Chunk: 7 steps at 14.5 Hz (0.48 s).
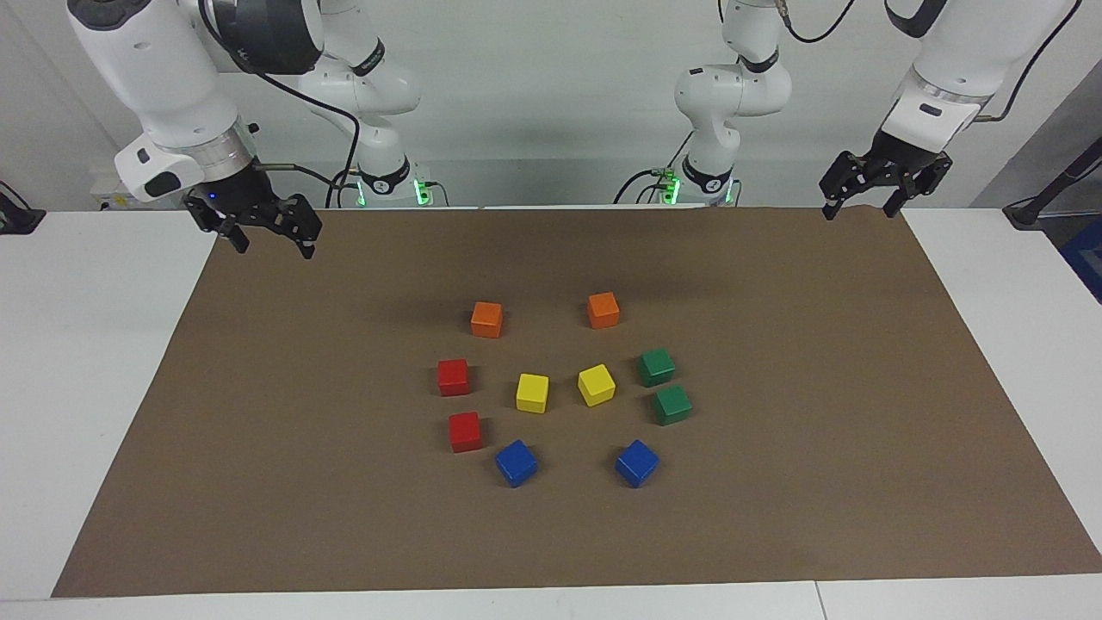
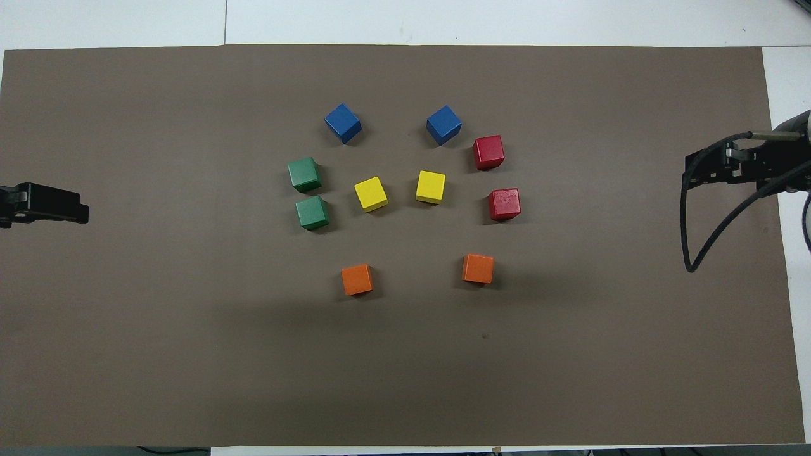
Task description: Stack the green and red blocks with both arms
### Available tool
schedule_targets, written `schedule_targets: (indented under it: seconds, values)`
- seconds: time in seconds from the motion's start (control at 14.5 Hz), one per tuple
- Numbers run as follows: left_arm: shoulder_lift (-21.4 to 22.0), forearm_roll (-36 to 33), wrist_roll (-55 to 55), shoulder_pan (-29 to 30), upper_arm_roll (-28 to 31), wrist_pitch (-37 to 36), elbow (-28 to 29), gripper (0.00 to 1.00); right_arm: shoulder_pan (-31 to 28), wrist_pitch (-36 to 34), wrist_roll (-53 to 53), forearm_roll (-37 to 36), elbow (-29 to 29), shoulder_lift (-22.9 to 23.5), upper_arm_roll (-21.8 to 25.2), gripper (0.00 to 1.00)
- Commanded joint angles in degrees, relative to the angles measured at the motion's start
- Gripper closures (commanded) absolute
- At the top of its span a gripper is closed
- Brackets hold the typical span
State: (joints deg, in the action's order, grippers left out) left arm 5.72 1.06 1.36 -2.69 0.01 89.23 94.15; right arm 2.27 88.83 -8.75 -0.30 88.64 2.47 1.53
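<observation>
Nothing was stacked yet. The green blocks (image 1: 663,385) lay together toward the left arm's end of the bench (image 1: 103,362), the red blocks (image 1: 459,405) toward the right's. Left gripper (image 1: 863,202) and right gripper (image 1: 269,237) hung over the mat's two ends, fingers apart, empty; each needed to descend on its nearest block.

One camera sits high across the table (image 1: 112,362), facing the robots and looking down at a slant; the arm bases stand at its top edge. The other hangs high above the robots' end, looking forward and steeply down. Both stand well back and share the whole brown mat (image 1: 775,448) and the ring of cubes (image 2: 431,187) at its middle, seen half a turn apart.
</observation>
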Motion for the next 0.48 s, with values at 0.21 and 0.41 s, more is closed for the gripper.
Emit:
schedule_targets:
  seconds: [0.21,0.41]
  values:
    - [1.2,0.8,-0.5,0.0,-0.1,-0.3,0.5,0.0,-0.3,-0.4,1.5,0.7,1.2,-1.3,0.2,0.0]
    - [1.6,0.7,-0.8,0.1,-0.2,-0.4,1.2,0.0,-0.3,0.2,2.7,0.7,1.3,-1.3,0.2,0.0]
